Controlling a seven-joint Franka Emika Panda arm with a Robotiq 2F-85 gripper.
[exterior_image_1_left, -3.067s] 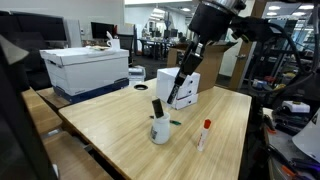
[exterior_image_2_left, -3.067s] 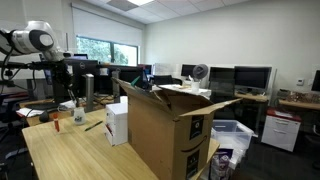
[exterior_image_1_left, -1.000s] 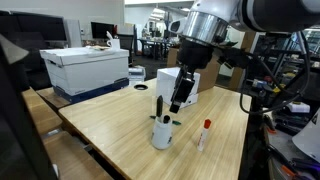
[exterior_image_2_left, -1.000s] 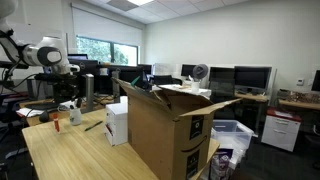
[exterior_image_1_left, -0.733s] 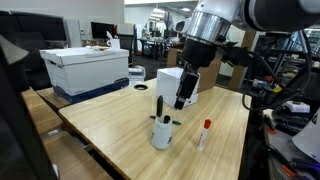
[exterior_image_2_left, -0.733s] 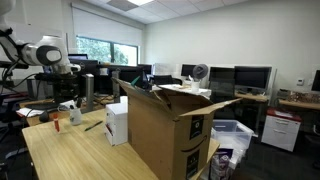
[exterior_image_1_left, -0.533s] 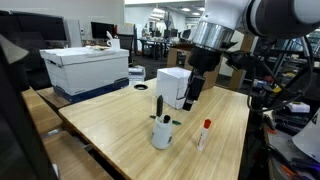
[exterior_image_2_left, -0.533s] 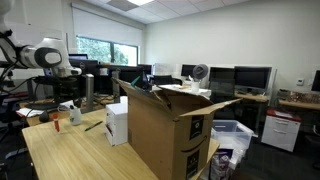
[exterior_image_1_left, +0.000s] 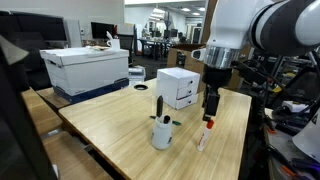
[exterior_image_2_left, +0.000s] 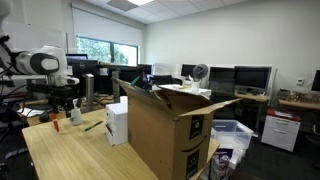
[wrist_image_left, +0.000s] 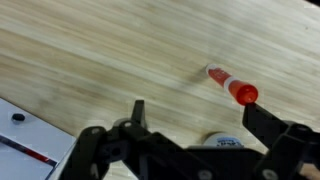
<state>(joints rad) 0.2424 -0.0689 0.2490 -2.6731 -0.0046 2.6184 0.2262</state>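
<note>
My gripper hangs open over a light wooden table, just above a white marker with a red cap that stands upright. In the wrist view the same marker stands a little ahead of the open gripper, with nothing between the fingers. To one side of the gripper stands a white cup with a black marker upright in it. Only part of the cup's side shows near the wrist view's lower edge. The arm is at the far left in an exterior view, gripper pointing down.
A white box stands on the table behind the cup, and its corner shows in the wrist view. A green pen lies beside the cup. A large open cardboard box stands by the table, and a white bin is further back.
The gripper has moved sideways from beside the cup to above the red-capped marker, and its jaws have widened. The black marker stays standing in the cup.
</note>
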